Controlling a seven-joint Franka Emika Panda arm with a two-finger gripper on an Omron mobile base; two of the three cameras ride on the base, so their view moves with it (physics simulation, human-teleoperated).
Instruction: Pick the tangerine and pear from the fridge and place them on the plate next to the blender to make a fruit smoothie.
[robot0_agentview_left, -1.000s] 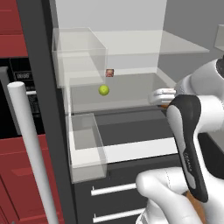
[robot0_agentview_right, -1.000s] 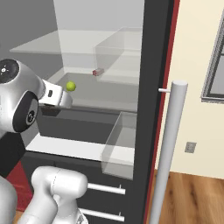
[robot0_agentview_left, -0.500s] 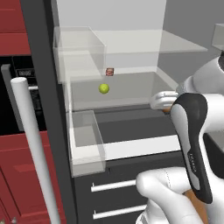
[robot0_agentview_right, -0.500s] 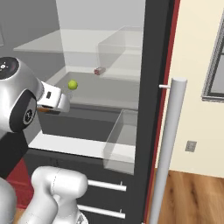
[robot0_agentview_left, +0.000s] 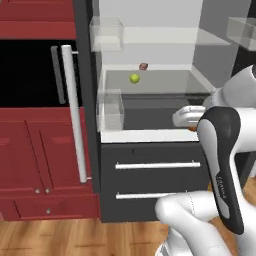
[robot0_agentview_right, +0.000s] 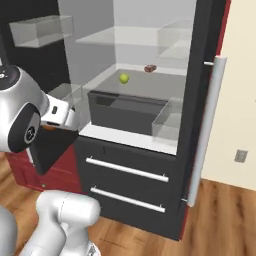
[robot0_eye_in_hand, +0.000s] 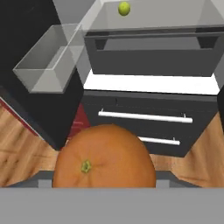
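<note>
Fridge (robot0_agentview_left: 150, 150) glass shelf (robot0_agentview_left: 165, 82) is carrying the pear (robot0_agentview_left: 134, 78), with a reddish-brown box (robot0_agentview_left: 143, 66) lying just behind the pear.

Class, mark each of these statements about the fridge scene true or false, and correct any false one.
1. The tangerine sits between the fingers of the gripper. True.
2. The pear lies on the wooden floor. False: it rests on a shelf inside the fridge.
3. The fridge doors are shut. False: they stand open, and the shelves and bins show.
4. A small reddish-brown item lies on the same shelf as the pear, further back. True.
5. The tangerine is green. False: it is orange; the pear is the yellow-green one.
</note>
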